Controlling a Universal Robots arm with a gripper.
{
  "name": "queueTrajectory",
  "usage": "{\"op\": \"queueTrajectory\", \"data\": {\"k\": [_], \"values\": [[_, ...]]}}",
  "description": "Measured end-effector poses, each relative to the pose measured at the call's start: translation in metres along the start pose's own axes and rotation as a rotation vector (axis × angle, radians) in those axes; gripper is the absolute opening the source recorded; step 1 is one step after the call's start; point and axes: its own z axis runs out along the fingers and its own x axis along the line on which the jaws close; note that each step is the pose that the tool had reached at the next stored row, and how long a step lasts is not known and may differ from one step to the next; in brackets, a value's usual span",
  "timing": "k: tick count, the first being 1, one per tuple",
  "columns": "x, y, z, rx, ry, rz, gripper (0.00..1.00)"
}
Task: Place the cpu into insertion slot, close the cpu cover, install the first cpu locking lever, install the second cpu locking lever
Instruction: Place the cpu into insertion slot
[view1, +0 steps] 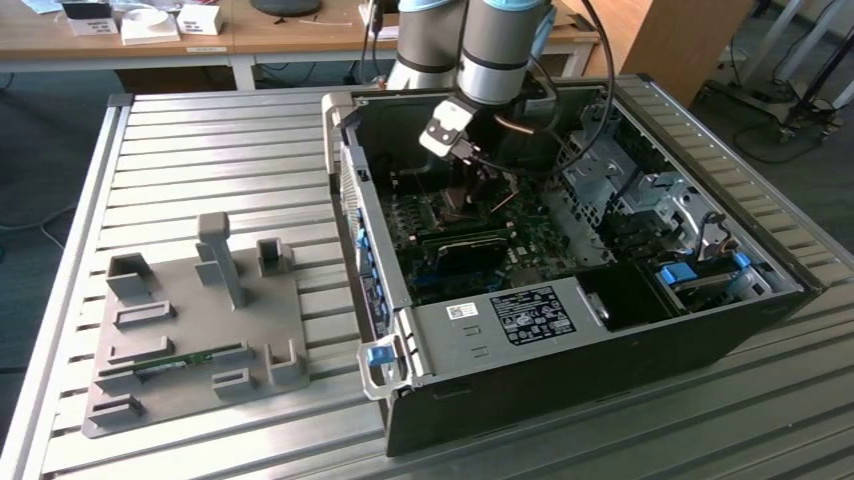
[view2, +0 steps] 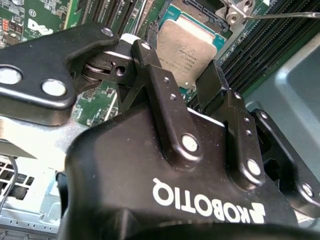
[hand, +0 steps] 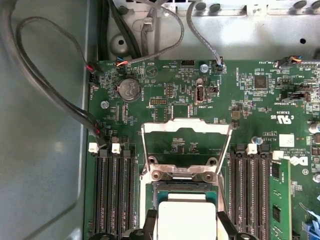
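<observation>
Two black fingers (view2: 155, 75) of the gripper (view2: 177, 75) pinch the cpu (view2: 187, 45) by opposite edges over the insertion slot (hand: 185, 189), and the cpu cover (hand: 186, 122) stands open. I judge placing is in hand, which calls for a level, square descent. In the exterior view the work sits toward eleven o'clock inside the computer case (view1: 574, 380). White lettering marks the gripper body, and the chip's print is too fine to read.

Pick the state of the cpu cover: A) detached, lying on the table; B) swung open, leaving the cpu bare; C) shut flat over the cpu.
B: in the first wrist view the cpu cover is hinged back over the board and the cpu sits uncovered.
</observation>
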Motion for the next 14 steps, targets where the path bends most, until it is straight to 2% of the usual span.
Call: {"op": "queueTrajectory", "data": {"k": [14], "values": [[0.0000,-0.0012,0.0042,0.0002,-0.0001,0.000,0.54]]}}
